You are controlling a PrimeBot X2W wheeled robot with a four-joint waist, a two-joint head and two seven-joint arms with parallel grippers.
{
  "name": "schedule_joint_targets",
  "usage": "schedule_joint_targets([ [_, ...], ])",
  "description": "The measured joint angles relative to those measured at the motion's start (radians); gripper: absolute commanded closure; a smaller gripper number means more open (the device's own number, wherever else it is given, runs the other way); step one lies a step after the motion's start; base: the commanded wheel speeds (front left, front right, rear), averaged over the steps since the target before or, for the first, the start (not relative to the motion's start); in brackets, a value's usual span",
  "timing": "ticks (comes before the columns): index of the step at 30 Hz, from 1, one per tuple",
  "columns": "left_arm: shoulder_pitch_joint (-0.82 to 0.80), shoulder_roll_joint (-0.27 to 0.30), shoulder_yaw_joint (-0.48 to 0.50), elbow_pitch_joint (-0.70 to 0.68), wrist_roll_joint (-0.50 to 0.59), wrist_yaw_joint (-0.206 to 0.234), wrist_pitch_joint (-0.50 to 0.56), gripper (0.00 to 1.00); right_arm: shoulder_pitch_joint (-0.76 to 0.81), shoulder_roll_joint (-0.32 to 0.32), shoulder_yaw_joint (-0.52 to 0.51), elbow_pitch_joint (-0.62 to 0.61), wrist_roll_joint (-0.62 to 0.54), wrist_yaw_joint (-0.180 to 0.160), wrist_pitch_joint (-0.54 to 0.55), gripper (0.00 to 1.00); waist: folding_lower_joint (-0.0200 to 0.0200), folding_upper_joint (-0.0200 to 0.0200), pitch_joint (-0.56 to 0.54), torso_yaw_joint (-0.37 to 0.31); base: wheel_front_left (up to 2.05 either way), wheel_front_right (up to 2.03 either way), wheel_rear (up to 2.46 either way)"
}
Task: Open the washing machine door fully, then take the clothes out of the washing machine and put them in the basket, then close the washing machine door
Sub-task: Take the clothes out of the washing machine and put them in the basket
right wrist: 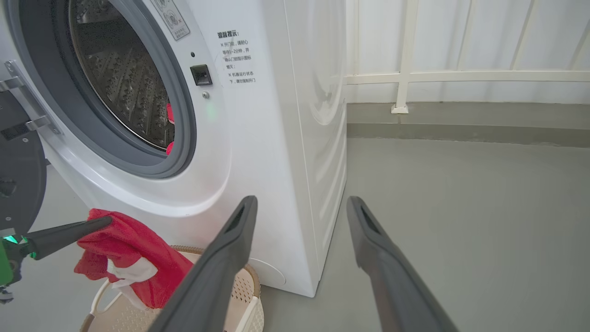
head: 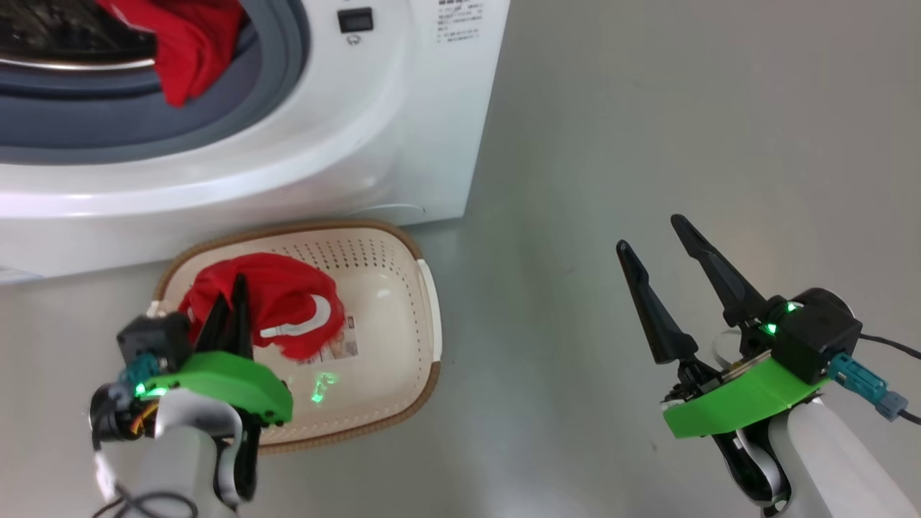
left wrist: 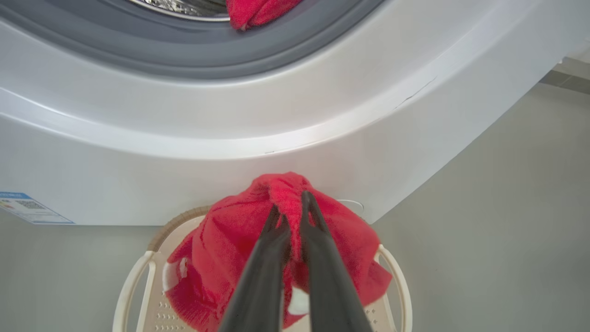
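One red garment point(left wrist: 221, 258) hangs from the left gripper point(left wrist: 290, 203), whose two dark fingers are pinched tight together on a bunch of cloth at its top. It hangs just above the basket point(head: 430, 309), and its low end reaches down inside. The basket sits on the grey floor point(head: 647, 108), just beside the front of the washing machine point(head: 374, 129), on the left. The second red garment point(head: 191, 50) lies in the far mouth of the machine, drooping over the grey rubber ring point(head: 108, 115) at the front of the steel drum point(right wrist: 124, 92). The washing machine door point(right wrist: 18, 175) stands swung open on the left.

The right gripper point(head: 649, 232) hovers over the floor on the right, well apart from everything, its fingers spread wide and holding nothing.

I think the cloth is soft, light and floppy. It will not break and it will not slip much, but it bends any way and can catch on the ring. A good place to take the second one looks like the thick fold that droops over the ring, since it sticks out toward the near side.
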Motion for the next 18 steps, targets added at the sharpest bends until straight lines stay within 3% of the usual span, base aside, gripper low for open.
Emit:
schedule_joint_targets([
  [10, -0.233, 0.005, 0.023, 0.424, -0.065, -0.049, 0.05, 1.0, -0.051, 0.002, 0.017, 0.002, 0.002, 0.0, 0.0, 0.0, 0.0, 0.0, 0.09, -0.036, 0.0, 0.0, 0.0],
  [17, -0.312, 0.009, 0.04, 0.626, -0.113, -0.063, 0.127, 1.0, -0.076, 0.009, 0.041, 0.007, 0.003, 0.0, 0.0, 0.0, 0.0001, 0.0, 0.132, -0.066, 0.0, 0.0, 0.0],
  [18, -0.322, 0.012, 0.042, 0.645, -0.114, -0.065, 0.13, 0.95, -0.076, 0.012, 0.045, 0.008, 0.006, 0.0, 0.0, 0.0, 0.0, 0.0, 0.136, -0.07, 0.0, 0.0, 0.0],
])
